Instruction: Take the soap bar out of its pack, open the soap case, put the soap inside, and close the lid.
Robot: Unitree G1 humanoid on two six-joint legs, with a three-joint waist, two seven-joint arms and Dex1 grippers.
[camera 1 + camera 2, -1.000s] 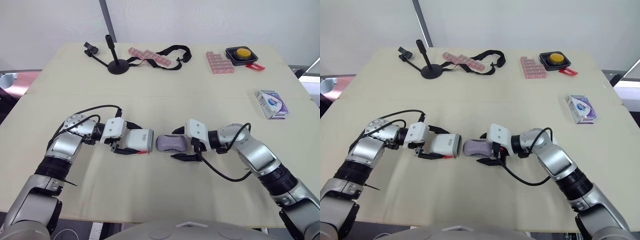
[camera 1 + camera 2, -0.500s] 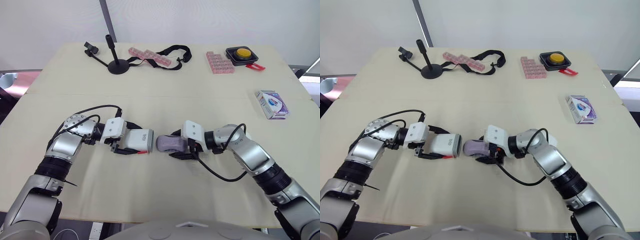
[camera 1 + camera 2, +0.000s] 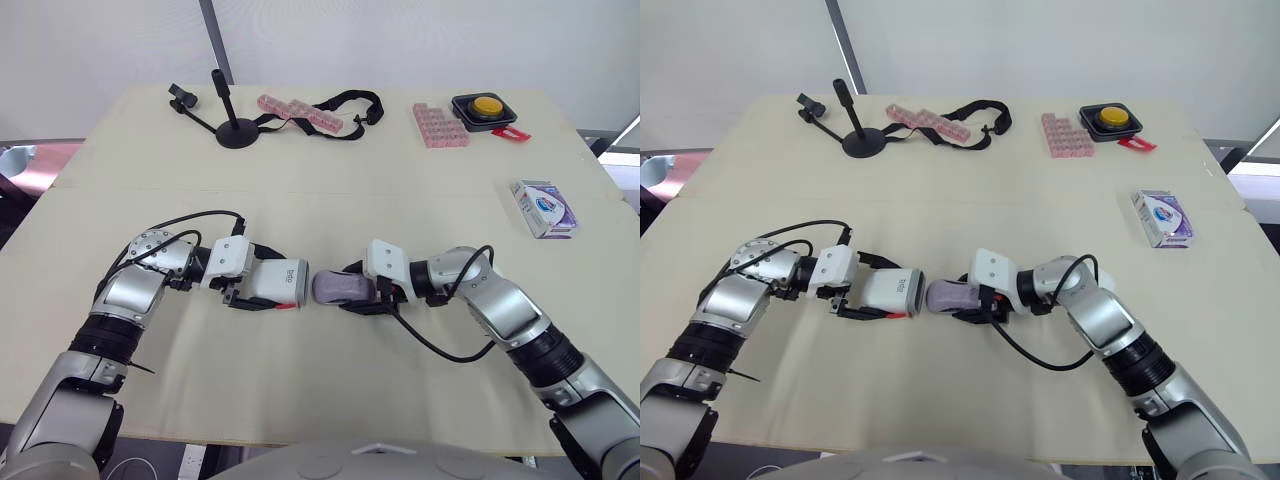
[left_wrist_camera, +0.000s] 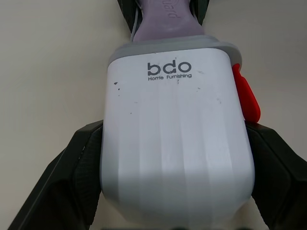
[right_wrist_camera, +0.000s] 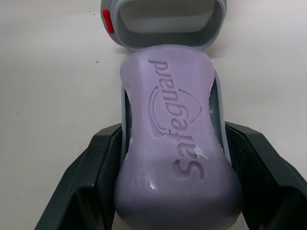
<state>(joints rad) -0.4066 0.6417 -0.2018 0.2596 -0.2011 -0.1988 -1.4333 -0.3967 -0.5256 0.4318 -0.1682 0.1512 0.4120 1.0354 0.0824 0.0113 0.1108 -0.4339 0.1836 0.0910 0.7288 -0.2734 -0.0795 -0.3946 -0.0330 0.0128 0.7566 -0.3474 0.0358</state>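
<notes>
Task progress: we find the soap [image 5: 170, 158] bare, its pack [image 3: 543, 208] lying well apart on the surface [image 3: 320, 400]. The left tool [image 3: 268, 280] clamps the white soap case [image 4: 177, 134], whose open mouth faces the soap. The right tool [image 3: 358, 290] grips the soap on a grey tray [image 5: 217, 110], its tip at that mouth. We judge unpacking and opening done, with insertion and closing left.

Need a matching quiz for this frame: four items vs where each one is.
1 soap bar
2 white soap case
3 soap pack
4 yellow button

A near far right corner of the table
B held by left end effector
C on grey tray gripped by right end effector
D lying alone by right table edge

Pairs: 1-C, 2-B, 3-D, 4-A
</notes>
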